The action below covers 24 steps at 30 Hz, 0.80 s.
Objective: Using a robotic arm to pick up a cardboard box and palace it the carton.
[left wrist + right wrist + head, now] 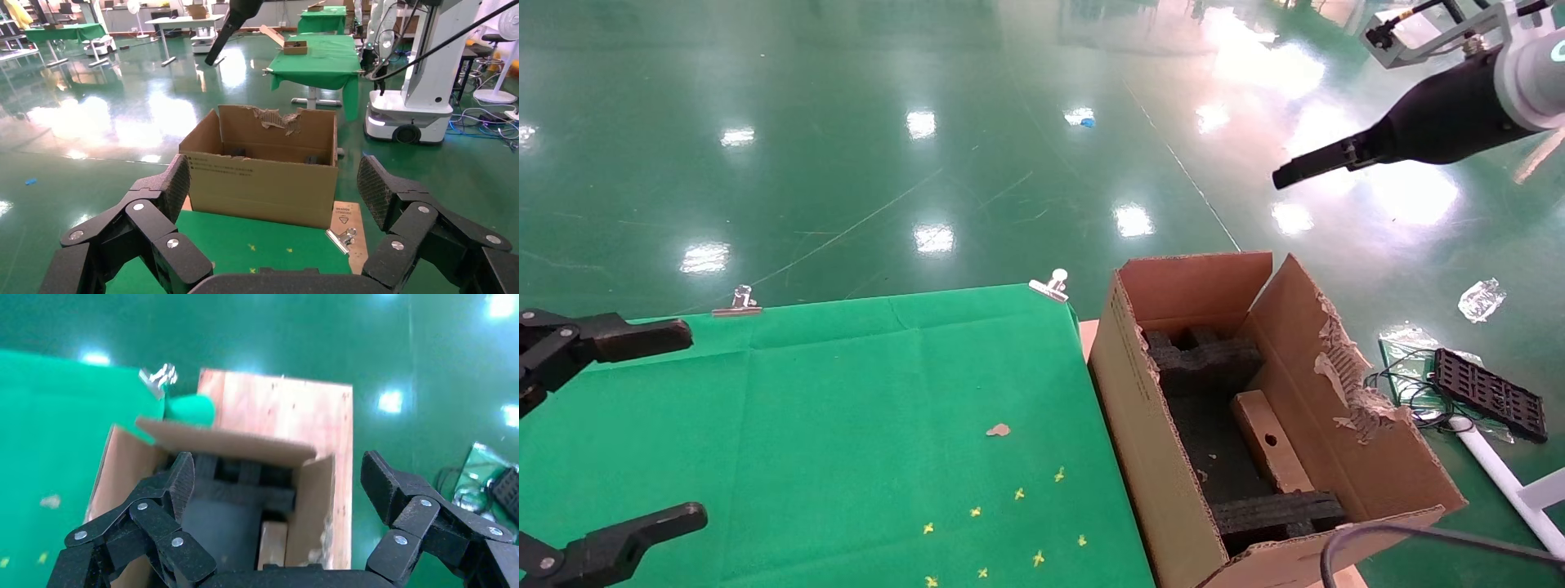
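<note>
carton (1164, 457) open on top, black foam inserts (1279, 514) (both ends) narrowing the interior

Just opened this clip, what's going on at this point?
The small cardboard box already lies inside the carton, against the black foam inserts. The robotic arm's right gripper hangs open and empty high above the carton. The left gripper is open too, over the green table, holding nothing.

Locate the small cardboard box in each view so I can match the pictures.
Head view: cardboard box lies inside the carton, by its right wall.
Left wrist view: not visible; the carton's wall hides it.
Right wrist view: cardboard box inside the carton.
Shared landmark: the carton.
</note>
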Tool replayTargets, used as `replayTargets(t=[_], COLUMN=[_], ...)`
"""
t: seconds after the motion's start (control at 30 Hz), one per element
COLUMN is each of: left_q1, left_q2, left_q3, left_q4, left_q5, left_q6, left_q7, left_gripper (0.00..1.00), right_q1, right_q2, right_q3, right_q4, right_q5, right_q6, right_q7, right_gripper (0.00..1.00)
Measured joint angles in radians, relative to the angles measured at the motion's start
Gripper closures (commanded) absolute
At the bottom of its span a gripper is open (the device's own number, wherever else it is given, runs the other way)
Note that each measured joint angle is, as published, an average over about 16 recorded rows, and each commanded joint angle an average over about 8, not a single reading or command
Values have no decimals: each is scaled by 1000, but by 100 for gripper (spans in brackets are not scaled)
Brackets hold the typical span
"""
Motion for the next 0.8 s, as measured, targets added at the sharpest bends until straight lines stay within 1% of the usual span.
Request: replayTargets(t=[0.13, 0.3, 0.47, 0.8], left_q1=[0, 0, 0, -1], left_q2=[0, 0, 0, 0], left_q3=[0, 0, 1, 1], left_q4=[0, 1, 1, 1], left_q5=[0, 0, 0, -1], left_q6=[0, 0, 0, 0], left_q7=[0, 0, 1, 1], left_gripper=[0, 0, 0, 0], right_q1=[-20, -75, -161, -361], right_q2=[9, 23, 43, 88], right_q3=[32, 100, 198, 427], right_q4=[23, 81, 169, 373], right_q5=[17, 44, 80, 164], right_q6=[5, 1, -16, -55], right_q7=[-18, -47, -87, -181], right_gripper=[0, 0, 0, 0])
